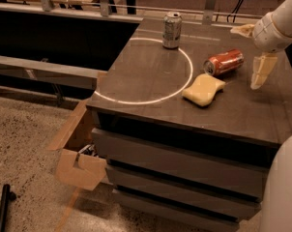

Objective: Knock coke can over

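dark countertop (146, 76), coke can (224, 63) toppled, hand (247, 57) beside it

Red aluminium coke can (224, 62): is gleaming, glossy painted metal.
Silver-grey metal can (172, 30): is shining, bare metal.
Yellow foam sponge (203, 90): is looking matt, soft.
Dark cabinet top (146, 76): is showing a smooth, faint sheen.
Gripper (247, 57): is hanging right of the coke can, fingers apart, cream matt plastic.
Brown cardboard box (83, 166): is looking matt.
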Robot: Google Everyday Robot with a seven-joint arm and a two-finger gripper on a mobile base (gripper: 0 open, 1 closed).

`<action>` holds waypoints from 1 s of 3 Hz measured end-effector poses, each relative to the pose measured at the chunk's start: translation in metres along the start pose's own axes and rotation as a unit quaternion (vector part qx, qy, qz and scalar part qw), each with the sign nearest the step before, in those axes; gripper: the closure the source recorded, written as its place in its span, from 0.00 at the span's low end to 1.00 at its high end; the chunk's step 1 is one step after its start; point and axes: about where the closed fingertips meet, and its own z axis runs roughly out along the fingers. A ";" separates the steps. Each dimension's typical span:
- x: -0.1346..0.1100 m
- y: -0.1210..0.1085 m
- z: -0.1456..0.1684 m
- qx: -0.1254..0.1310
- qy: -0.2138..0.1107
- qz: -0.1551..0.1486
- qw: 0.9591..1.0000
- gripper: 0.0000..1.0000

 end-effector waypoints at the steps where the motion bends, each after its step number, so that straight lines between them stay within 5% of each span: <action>1: 0.011 -0.009 -0.011 0.027 -0.007 0.047 0.999 0.00; 3: 0.046 -0.011 -0.023 0.063 -0.004 0.108 0.992 0.00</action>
